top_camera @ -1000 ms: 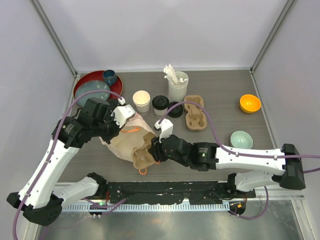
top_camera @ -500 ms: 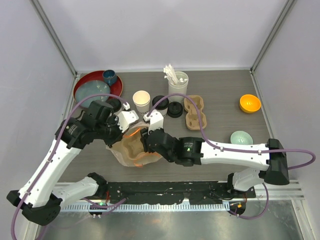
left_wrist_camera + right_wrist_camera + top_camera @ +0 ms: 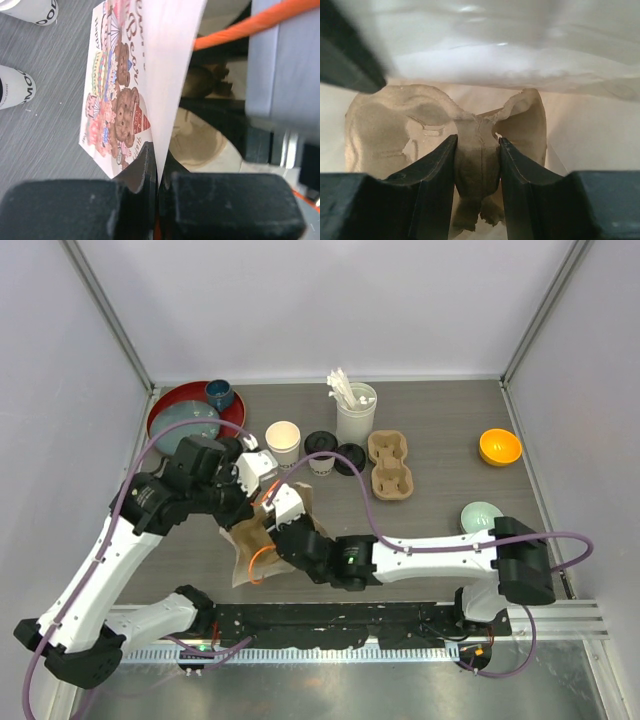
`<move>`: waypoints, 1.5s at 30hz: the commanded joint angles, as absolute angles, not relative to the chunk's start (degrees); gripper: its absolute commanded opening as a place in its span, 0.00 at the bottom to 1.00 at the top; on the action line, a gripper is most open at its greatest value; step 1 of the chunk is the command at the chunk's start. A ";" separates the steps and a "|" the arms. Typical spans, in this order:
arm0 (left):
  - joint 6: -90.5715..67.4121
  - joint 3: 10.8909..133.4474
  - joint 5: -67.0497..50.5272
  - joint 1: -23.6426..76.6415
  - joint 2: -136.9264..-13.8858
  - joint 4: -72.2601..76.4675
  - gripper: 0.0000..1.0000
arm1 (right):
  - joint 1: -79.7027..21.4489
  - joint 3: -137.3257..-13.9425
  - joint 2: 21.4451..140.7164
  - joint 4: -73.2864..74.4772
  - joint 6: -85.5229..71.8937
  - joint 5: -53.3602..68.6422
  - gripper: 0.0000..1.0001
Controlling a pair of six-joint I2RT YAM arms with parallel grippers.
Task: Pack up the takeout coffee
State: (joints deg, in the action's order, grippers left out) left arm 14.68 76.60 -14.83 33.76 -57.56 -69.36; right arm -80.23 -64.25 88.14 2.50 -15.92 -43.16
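The takeout coffee stands at the back of the table: one open white cup point(image 3: 283, 441), one cup with a black lid point(image 3: 320, 452), and a loose black lid point(image 3: 350, 458). Both cups point(image 3: 33, 9) point(image 3: 14, 88) also show at the left of the left wrist view. My left gripper point(image 3: 252, 473) point(image 3: 159, 161) is shut on the edge of a paper bag point(image 3: 247, 548) point(image 3: 131, 75) with a bear print. My right gripper point(image 3: 279, 516) point(image 3: 476, 150) reaches inside the bag, shut on the middle ridge of a tan pulp carrier point(image 3: 380, 134).
A second pulp carrier point(image 3: 390, 466) lies right of the lids. A white cylinder of sticks point(image 3: 356, 412) stands behind them. A red tray point(image 3: 166, 406) with bowls is at back left. An orange bowl point(image 3: 499, 447) and a green bowl point(image 3: 482, 517) sit on the right.
My right arm has swung left and carried the pulp carrier deeper into the bag. My left gripper has kept its hold on the bag's edge, and the bag has shifted slightly right.
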 commanded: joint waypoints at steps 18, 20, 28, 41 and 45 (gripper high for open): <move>4.31 81.40 -16.34 34.01 -58.98 -62.14 0.00 | -81.39 -71.53 101.86 21.79 -22.14 -51.33 0.44; 4.48 81.12 -15.91 34.01 -58.80 -62.14 0.00 | -79.98 -73.56 103.27 23.98 -24.42 -51.24 0.44; 2.73 85.16 -10.39 34.10 -58.45 -62.05 0.00 | -77.70 -76.73 106.35 34.35 -31.10 -49.39 0.44; 0.35 78.58 -23.10 34.19 -58.71 -59.77 0.00 | -72.16 -78.67 107.67 26.59 -27.97 -38.50 0.49; 0.62 77.78 -25.58 34.10 -58.45 -59.15 0.00 | -72.07 -71.91 105.91 14.25 -22.94 -36.30 0.52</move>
